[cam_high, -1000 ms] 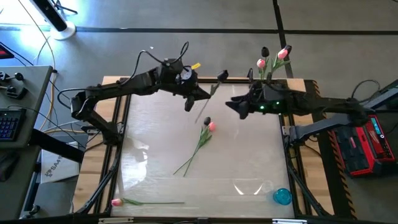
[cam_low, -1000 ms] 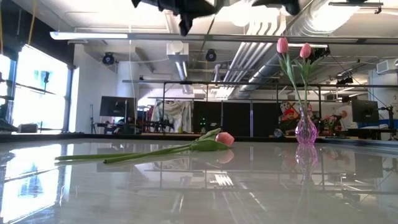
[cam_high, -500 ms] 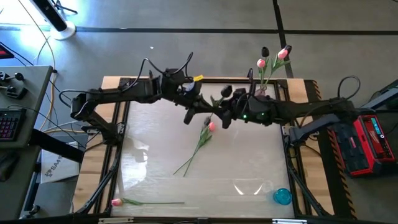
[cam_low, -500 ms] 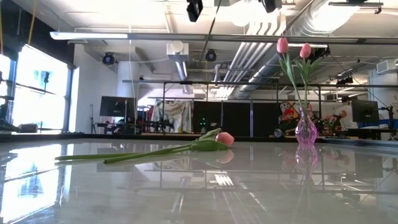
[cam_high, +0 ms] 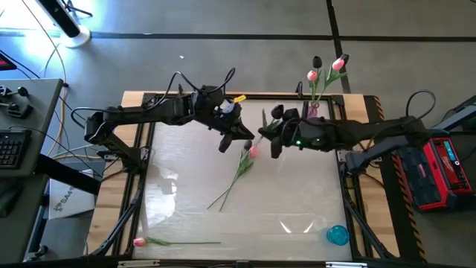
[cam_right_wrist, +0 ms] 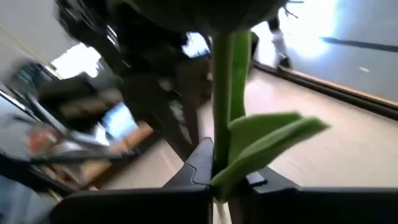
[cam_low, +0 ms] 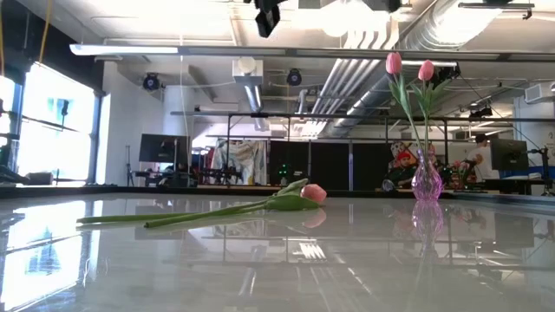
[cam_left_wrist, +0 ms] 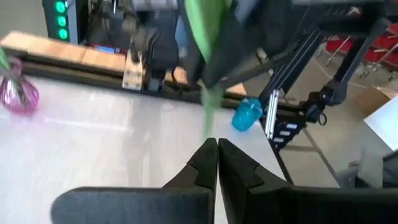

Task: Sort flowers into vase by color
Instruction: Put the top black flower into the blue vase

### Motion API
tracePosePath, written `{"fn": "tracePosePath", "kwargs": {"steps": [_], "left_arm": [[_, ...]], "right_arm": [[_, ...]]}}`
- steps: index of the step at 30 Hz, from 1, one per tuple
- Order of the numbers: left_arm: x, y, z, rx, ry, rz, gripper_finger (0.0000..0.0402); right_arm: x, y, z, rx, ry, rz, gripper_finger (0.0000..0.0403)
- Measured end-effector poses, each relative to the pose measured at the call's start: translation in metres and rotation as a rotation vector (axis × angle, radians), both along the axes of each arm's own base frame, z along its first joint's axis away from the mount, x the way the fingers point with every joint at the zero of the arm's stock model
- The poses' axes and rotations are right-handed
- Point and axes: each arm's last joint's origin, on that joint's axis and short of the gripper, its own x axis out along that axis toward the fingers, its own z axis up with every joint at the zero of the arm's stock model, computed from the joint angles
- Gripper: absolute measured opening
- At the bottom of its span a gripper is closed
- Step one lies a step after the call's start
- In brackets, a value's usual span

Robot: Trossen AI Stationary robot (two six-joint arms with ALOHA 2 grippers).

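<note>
A dark-headed flower is held in the air between both arms, above the middle of the table's far half. My left gripper and my right gripper are both shut on its green stem. Its dark head is near the right wrist. A pink glass vase stands at the far right with two pink tulips in it. A second, blue vase is at the near right corner. Two flowers lie on the table centre, and a pink one near the front left. My left gripper pinches the stem's lower end between its two fingertips, the stem running on from them toward the right arm. The flower is clear of the table. My right gripper pinches the stem between its two fingers, just below a leaf. The stem runs on from the fingers to the dark head.
The table top is glossy white within a wooden frame. The pink vase stands close behind the right arm. The blue vase also shows in the left wrist view. People and equipment are in the room beyond the table.
My right gripper has moved toward the table's left, reached the flower held by my left gripper, and shut on its stem. My left gripper has shifted a little toward the near edge. The stem, earlier hanging into the low view, has risen out of it.
</note>
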Motion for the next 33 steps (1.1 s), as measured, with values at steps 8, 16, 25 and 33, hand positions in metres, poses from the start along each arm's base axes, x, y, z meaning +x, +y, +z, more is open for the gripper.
{"fn": "tracePosePath", "kwargs": {"steps": [8,16,25,33], "left_arm": [[-0.005,0.001,-0.010,0.053,0.109,0.028,0.0001],[-0.006,0.006,-0.012,0.094,0.133,0.100,0.0001],[-0.007,0.011,-0.012,0.113,0.125,0.107,0.0001],[-0.009,0.020,-0.012,0.147,0.120,0.116,0.0001]], "right_arm": [[-0.039,-0.001,0.017,0.044,0.351,0.009,0.0002],[-0.089,0.030,0.022,0.052,0.496,-0.034,0.0001],[-0.139,0.069,0.033,0.049,0.394,0.174,0.0000],[-0.184,0.094,0.034,0.195,0.398,0.372,0.0000]]}}
